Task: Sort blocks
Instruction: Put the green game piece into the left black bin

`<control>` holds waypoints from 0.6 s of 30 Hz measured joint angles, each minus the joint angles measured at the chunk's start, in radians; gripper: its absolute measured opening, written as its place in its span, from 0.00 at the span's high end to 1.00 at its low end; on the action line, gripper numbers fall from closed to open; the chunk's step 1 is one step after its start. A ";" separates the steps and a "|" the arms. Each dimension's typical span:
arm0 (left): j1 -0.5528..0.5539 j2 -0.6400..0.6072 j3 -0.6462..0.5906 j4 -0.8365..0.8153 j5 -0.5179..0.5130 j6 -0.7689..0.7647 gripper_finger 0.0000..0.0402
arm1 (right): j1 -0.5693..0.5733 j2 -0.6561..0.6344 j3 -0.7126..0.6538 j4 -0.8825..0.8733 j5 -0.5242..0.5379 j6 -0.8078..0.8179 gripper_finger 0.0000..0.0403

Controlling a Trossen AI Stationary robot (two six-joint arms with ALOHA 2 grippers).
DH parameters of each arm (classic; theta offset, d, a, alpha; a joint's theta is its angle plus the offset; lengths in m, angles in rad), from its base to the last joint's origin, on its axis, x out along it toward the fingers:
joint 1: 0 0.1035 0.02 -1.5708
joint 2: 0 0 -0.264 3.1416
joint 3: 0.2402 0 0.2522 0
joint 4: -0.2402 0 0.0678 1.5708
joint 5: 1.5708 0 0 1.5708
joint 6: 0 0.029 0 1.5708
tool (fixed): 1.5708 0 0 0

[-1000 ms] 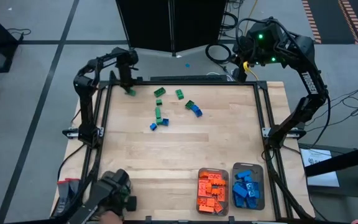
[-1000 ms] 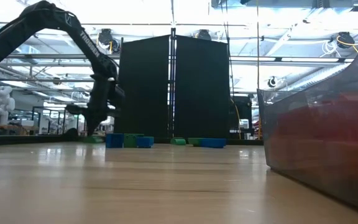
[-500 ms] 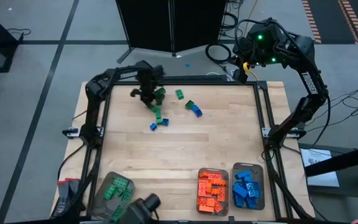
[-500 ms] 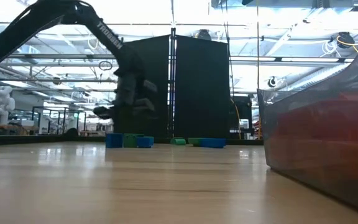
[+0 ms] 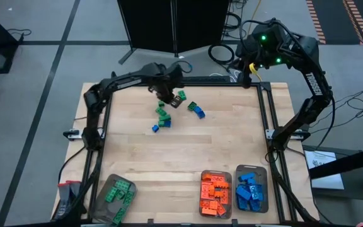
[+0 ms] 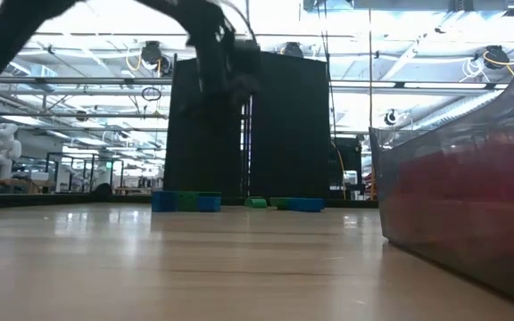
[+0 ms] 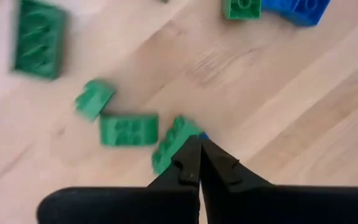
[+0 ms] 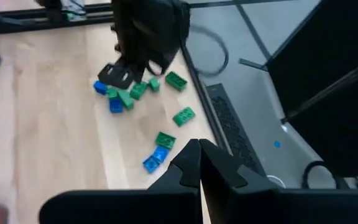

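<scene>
Loose green and blue blocks lie on the wooden table near its far edge, left of centre; more lie a little to the right. My left gripper hangs shut well above this cluster, pointing down. In the left wrist view its shut fingertips stand over several green blocks. The low view shows it high above the table. My right gripper is shut and raised beyond the table's far right corner, looking toward the blocks.
Three clear trays stand along the near edge: one with green blocks at the near left, one with orange blocks and one with blue blocks at the near right. A black frame borders the table. The middle is bare wood.
My left gripper has swung from the far left corner toward the table's right along the far edge, rising and rolling about its own line, and stays shut. At the near left corner a dark thing has drawn away, and the tray of green blocks shows there.
</scene>
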 joint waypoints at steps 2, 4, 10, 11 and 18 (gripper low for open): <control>-0.043 -0.047 -0.006 -0.023 -0.057 -0.070 1.00 | 0.000 0.000 0.000 -0.014 -0.013 0.000 1.00; -0.098 -0.067 -0.022 -0.058 -0.090 -0.080 1.00 | 0.000 -0.001 0.000 -0.026 -0.015 0.000 1.00; -0.232 -0.063 -0.119 0.045 -0.322 -0.077 1.00 | 0.000 -0.001 0.000 -0.031 -0.014 -0.028 1.00; -0.240 -0.062 -0.136 0.119 -0.336 -0.078 1.00 | 0.000 -0.001 0.000 -0.031 -0.014 -0.038 1.00; -0.201 -0.063 -0.243 0.367 -0.276 0.031 1.00 | 0.000 -0.002 0.000 -0.038 -0.014 -0.044 1.00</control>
